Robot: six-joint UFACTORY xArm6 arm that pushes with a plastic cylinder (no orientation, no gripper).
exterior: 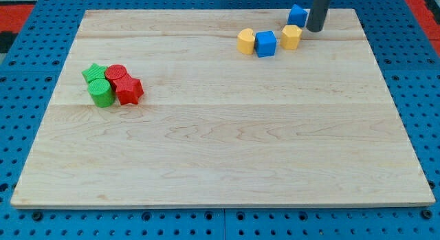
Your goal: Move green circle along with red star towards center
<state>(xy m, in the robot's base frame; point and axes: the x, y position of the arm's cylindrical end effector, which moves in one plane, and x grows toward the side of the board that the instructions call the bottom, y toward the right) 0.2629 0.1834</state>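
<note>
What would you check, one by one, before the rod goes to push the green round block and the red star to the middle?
1. Targets visible: green circle and red star at the view's left: ok.
2. Targets close together, pushable as a pair: ok.
3. My tip beside the targets: not ok; it is at the view's top right, next to a blue block.
4. Path from targets to the board's centre free of blocks: ok.
5. Neighbours clear: not ok; a green star and red circle touch the pair.
</note>
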